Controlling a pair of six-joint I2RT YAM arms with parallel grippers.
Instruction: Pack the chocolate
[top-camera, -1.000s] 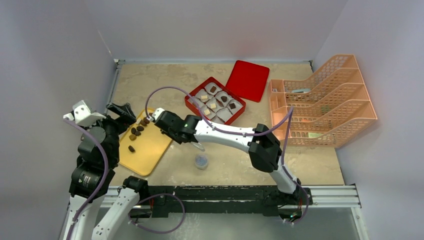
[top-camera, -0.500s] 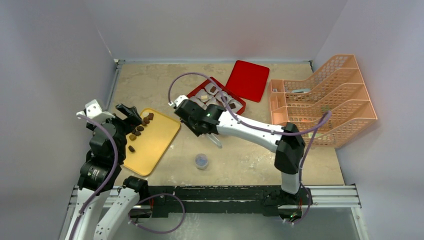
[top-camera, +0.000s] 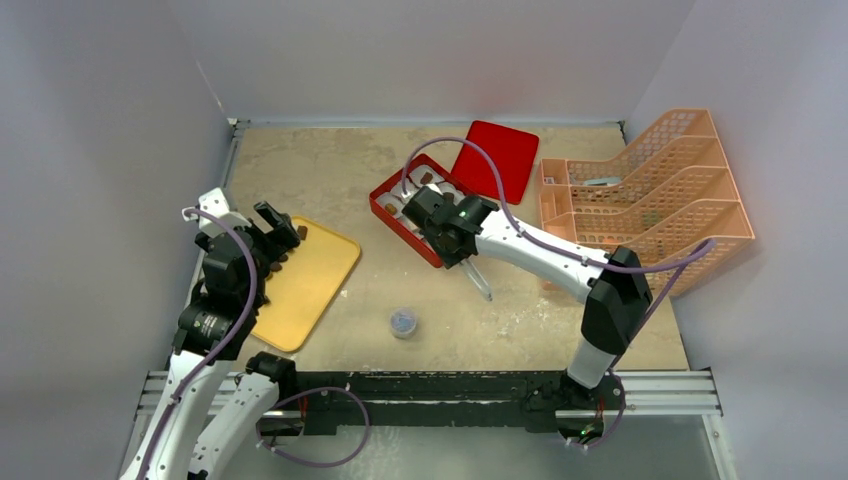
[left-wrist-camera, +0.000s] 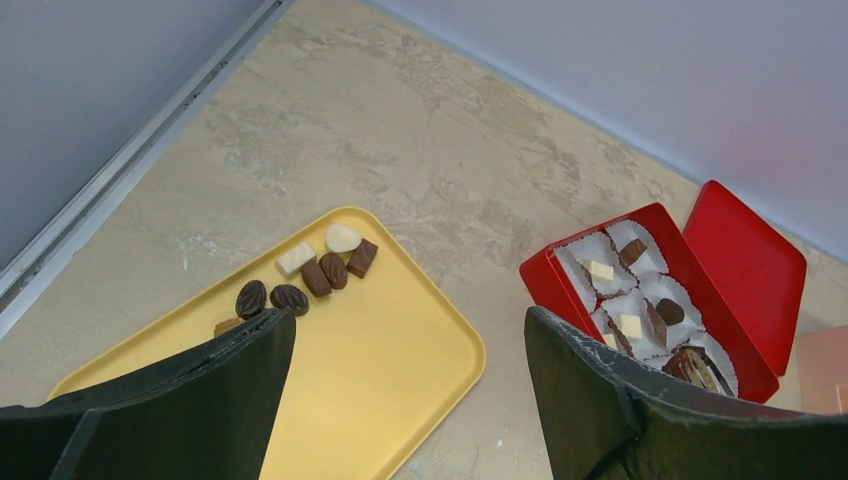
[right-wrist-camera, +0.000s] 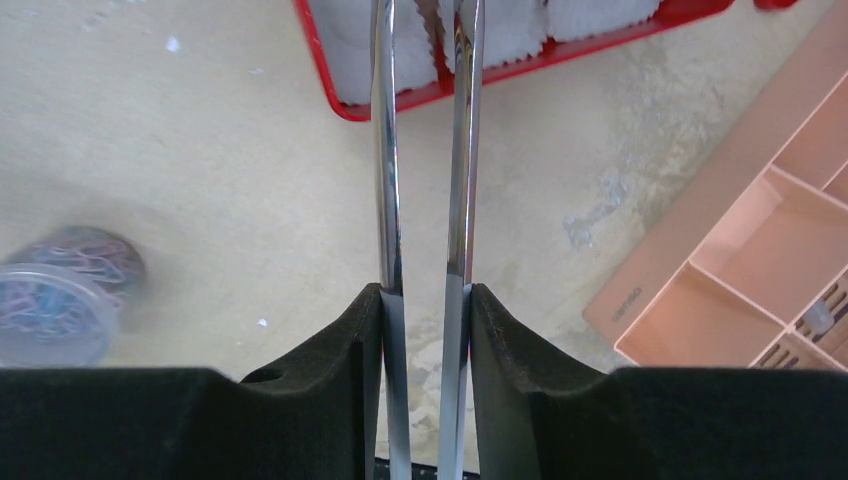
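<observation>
Left gripper (left-wrist-camera: 405, 325) hovers above yellow tray (top-camera: 310, 280), jaws wide, nothing between them. Loose chocolates (left-wrist-camera: 315, 272) cluster at tray's far-left end, dark brown plus two cream-white. More chocolates sit in white liners inside red box (left-wrist-camera: 548, 290); red lid (left-wrist-camera: 750, 270) lies just beyond it. Right gripper (right-wrist-camera: 425, 300) at box's near corner, pads clamped on metal tweezers (right-wrist-camera: 385, 150), blades slightly apart. Tips cut off in wrist view, so can't tell if they carry anything. Paper-clip tub (right-wrist-camera: 60, 300) near front edge, peach file organizer (top-camera: 650, 200) on right.
</observation>
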